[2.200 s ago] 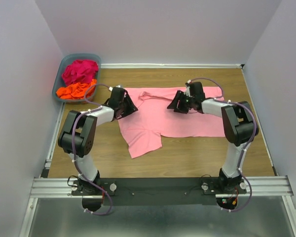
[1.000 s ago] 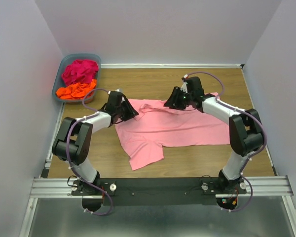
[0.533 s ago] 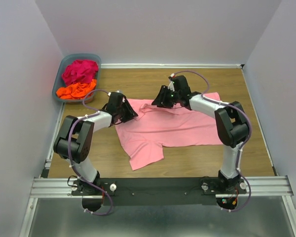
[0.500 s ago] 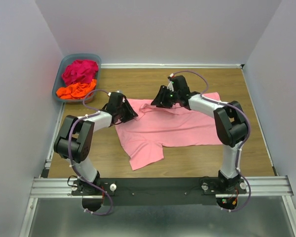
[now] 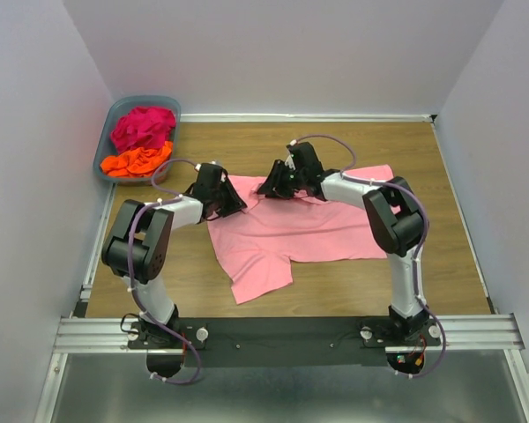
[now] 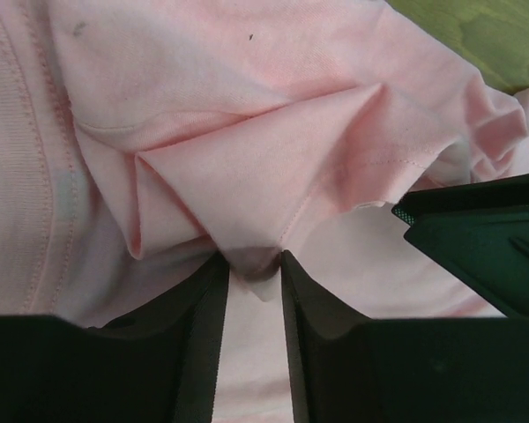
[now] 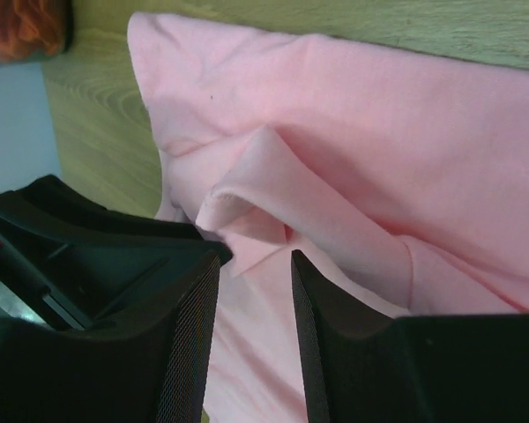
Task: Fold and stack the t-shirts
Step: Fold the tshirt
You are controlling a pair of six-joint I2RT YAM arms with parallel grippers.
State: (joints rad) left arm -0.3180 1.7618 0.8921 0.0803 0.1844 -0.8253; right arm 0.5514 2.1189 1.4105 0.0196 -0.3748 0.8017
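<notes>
The light pink t-shirt [image 5: 317, 220] lies spread on the wooden table, with one sleeve pointing to the near edge. My left gripper [image 5: 234, 204] is at its left shoulder, closing on a gathered fold of the pink cloth [image 6: 247, 176]; the fold sits between the tips of the left gripper [image 6: 251, 264]. My right gripper [image 5: 266, 189] is close beside it at the upper edge. In the right wrist view the right gripper [image 7: 254, 256] is slightly open over flat pink cloth, with a raised fold [image 7: 256, 198] just ahead of the tips. The magenta shirt [image 5: 143, 126] and the orange shirt [image 5: 137, 161] lie in the basket.
The grey-blue plastic basket [image 5: 145, 99] stands at the far left corner of the table. White walls close in the table on the left, back and right. The right gripper's black body [image 6: 485, 238] shows close at the right of the left wrist view.
My right gripper has moved left along the shirt's upper edge, ending close to the left gripper. The left gripper has partly closed and barely moved.
</notes>
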